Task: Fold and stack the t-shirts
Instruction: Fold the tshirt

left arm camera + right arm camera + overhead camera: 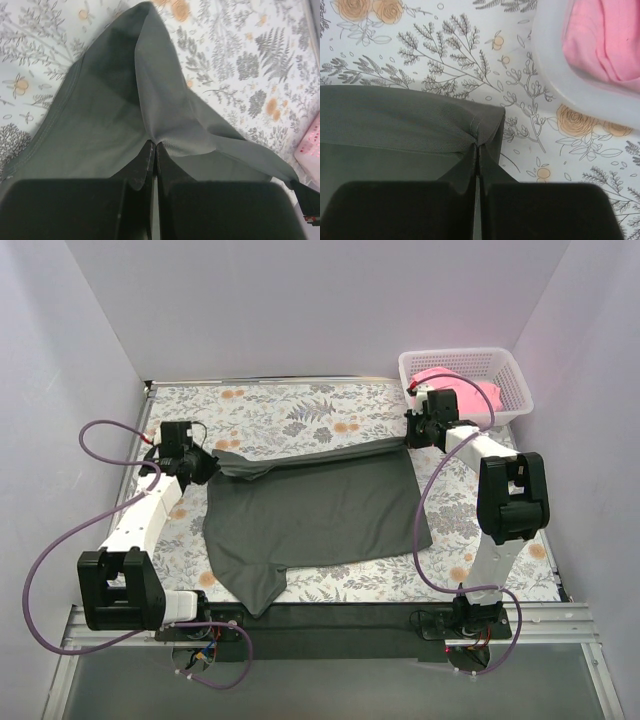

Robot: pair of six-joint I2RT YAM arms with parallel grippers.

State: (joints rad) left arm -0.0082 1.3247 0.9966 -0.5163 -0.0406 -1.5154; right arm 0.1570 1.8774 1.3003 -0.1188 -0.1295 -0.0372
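Left fingers [145,167] are clamping the charcoal t-shirt's [320,510] far-left corner | right fingers [487,170] are pinching its far-right corner | held edge is running left-to-right across the desk [300,405], body trailing toward the arm bases | pink t-shirt [470,395] is sitting in the white mesh basket [455,352]

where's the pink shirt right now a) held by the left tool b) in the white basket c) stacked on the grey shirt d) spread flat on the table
B: the pink t-shirt lies bunched inside the white basket at the far right corner, while the left tool and the right tool each pinch an edge of the grey t-shirt.
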